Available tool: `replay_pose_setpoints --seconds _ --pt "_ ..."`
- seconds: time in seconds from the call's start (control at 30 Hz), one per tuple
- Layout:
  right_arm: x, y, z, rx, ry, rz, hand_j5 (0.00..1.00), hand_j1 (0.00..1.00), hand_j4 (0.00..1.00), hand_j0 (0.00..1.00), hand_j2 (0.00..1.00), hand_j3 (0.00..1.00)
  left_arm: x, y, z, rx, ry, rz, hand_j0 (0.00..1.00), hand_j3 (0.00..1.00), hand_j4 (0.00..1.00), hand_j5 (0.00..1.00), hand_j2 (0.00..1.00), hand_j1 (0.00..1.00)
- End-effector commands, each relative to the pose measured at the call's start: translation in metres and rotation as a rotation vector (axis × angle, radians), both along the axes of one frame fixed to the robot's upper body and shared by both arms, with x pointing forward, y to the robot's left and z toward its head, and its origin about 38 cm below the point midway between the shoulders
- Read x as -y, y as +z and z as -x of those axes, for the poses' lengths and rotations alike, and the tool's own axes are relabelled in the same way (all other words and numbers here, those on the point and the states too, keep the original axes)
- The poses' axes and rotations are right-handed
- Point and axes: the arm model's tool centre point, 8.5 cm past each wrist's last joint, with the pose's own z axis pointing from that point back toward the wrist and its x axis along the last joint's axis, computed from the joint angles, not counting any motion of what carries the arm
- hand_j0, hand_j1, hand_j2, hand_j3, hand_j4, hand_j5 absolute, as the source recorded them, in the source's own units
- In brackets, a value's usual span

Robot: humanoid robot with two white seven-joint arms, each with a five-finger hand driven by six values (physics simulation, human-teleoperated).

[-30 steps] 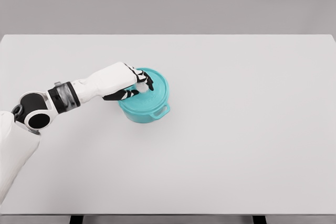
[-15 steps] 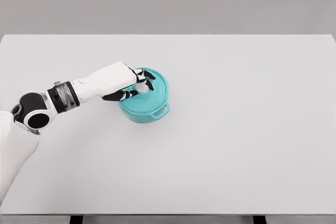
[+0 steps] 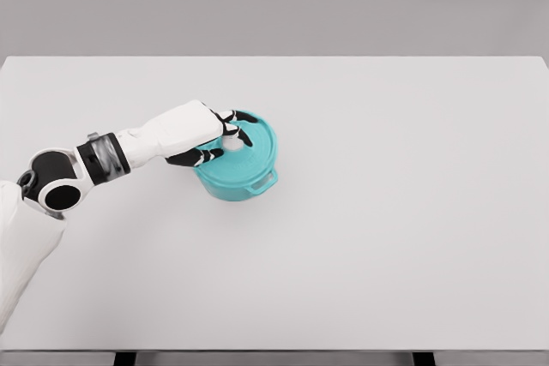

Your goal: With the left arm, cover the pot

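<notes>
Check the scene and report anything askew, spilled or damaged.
Nothing stands out. The teal lid sits level on the teal pot, which stands upright on the white table. The left hand rests over the lid's knob.

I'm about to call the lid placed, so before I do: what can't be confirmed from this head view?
- Left hand grip: its own fingers hide the lid knob, so contact is unclear.
- Lid seating on the teal pot: the hand covers the left rim.
- Pot's far handle: hidden behind hand and lid; only the near handle shows.
- Right arm: out of view.
</notes>
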Motion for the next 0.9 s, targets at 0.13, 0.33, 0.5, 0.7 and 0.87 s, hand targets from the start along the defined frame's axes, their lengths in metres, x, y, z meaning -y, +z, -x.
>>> replay_pose_setpoints --seconds 0.13,0.33,0.5,0.7,0.87 --pt "0.0 0.0 -0.001 0.002 0.0 0.0 1.0 1.0 1.0 1.0 1.0 1.0 0.0 0.001 0.0 0.002 0.0 0.003 0.9 0.9 0.9 0.9 0.9 0.9" --pt "0.0 0.0 0.0 -0.001 0.0 0.0 1.0 1.0 1.0 1.0 1.0 1.0 0.0 0.001 0.0 0.002 0.001 0.003 0.93 0.93 0.93 0.93 0.93 0.93" --pt "0.0 0.0 0.0 -0.001 0.0 0.0 1.0 1.0 1.0 1.0 1.0 1.0 -0.004 0.004 -0.001 0.007 0.007 0.007 0.94 0.94 0.94 0.94 0.94 0.94" --pt "0.0 0.0 0.0 -0.001 0.0 0.0 1.0 1.0 1.0 1.0 1.0 1.0 -0.004 0.012 -0.004 0.022 0.006 0.016 0.96 0.96 0.96 0.96 0.96 0.96" --pt "0.0 0.0 0.0 0.001 0.0 0.0 1.0 1.0 1.0 1.0 1.0 1.0 0.001 0.026 0.0 0.063 -0.011 0.03 0.96 0.96 0.96 0.96 0.96 0.96"
